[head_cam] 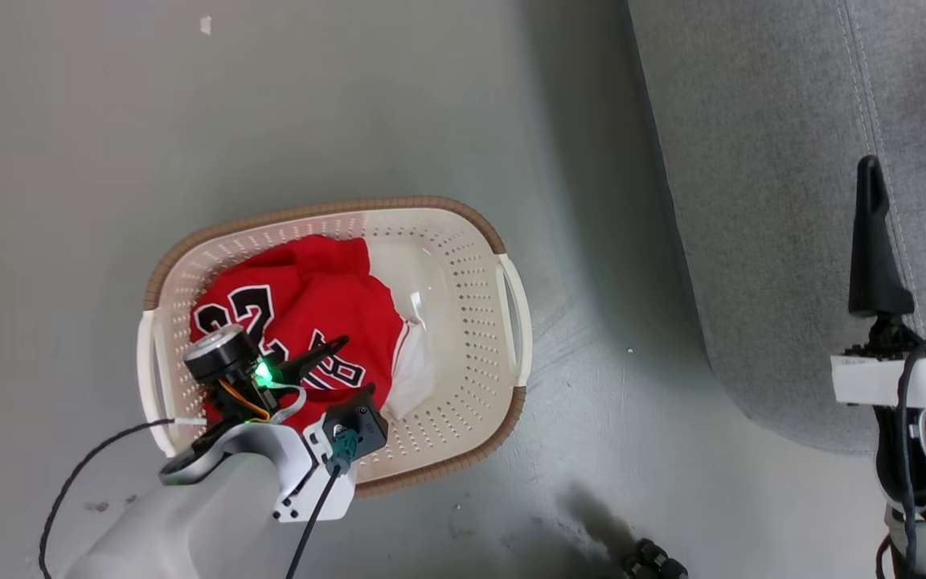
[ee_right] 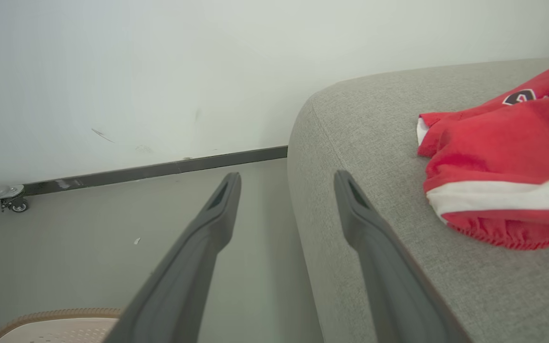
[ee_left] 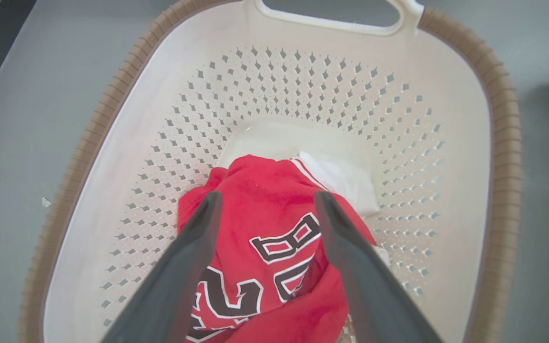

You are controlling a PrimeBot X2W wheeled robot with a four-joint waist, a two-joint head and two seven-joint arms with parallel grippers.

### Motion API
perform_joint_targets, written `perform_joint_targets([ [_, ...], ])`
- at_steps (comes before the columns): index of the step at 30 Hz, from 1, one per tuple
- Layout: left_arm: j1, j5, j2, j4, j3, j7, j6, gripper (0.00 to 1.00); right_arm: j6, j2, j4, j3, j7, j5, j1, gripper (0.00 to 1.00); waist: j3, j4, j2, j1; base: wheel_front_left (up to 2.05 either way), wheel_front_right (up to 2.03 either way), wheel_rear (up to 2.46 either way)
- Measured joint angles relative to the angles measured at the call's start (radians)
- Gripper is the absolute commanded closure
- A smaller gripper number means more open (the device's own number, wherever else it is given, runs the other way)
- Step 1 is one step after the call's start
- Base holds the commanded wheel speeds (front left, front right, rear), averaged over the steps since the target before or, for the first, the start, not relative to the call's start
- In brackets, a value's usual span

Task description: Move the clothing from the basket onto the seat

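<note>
The cream basket [head_cam: 326,211] with a brown rim stands on the floor left of the grey seat [head_cam: 752,201]. A crumpled red jersey [head_cam: 310,297] with black-and-white numbers fills its left half, and a white patch [head_cam: 415,370] shows beside it. My left gripper [head_cam: 326,354] reaches down into the basket. In the left wrist view it [ee_left: 269,197] is open, its fingers straddling the jersey [ee_left: 265,200] low in the basket [ee_left: 505,143]. My right gripper [head_cam: 905,165] hovers open over the seat's edge, holding nothing. Red shorts [ee_right: 503,162] with white stripes lie on the seat [ee_right: 360,119].
Grey floor [head_cam: 270,96] surrounds the basket. A pale wall with a dark baseboard [ee_right: 160,169] runs behind the seat, with a small caster wheel [ee_right: 15,205] at its foot. A dark object [head_cam: 652,559] sits at the bottom edge of the head view.
</note>
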Motion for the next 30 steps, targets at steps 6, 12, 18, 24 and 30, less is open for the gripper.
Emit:
perform_joint_targets([
  [6,-0.035,0.047,0.003,0.035,-0.032,0.000,0.009,0.00,0.000,0.000,0.002,0.007,0.000,0.020,-0.054,0.00,0.047,-0.026,0.0000,0.0000,0.00,0.00,0.00],
  [12,-0.056,0.068,0.005,0.068,-0.052,0.001,0.008,0.00,0.000,0.000,0.001,0.008,0.000,0.040,-0.093,0.00,0.081,-0.047,0.0000,0.0000,0.00,0.00,0.00],
  [18,-0.073,0.079,0.014,0.094,-0.054,0.001,0.012,0.00,0.000,0.000,0.003,0.007,0.000,0.046,-0.125,0.00,0.104,-0.065,0.0000,0.0000,0.00,0.00,0.00],
  [24,-0.094,0.112,0.038,0.131,-0.068,0.008,0.027,0.00,0.000,0.000,0.011,0.002,0.000,0.064,-0.173,0.00,0.128,-0.085,0.0000,0.0000,0.00,0.00,0.00],
  [30,-0.109,0.144,0.050,0.167,-0.082,0.021,0.052,0.00,0.000,0.000,0.013,0.007,-0.001,0.072,-0.193,0.00,0.147,-0.101,0.0000,0.0001,0.00,0.00,0.00],
])
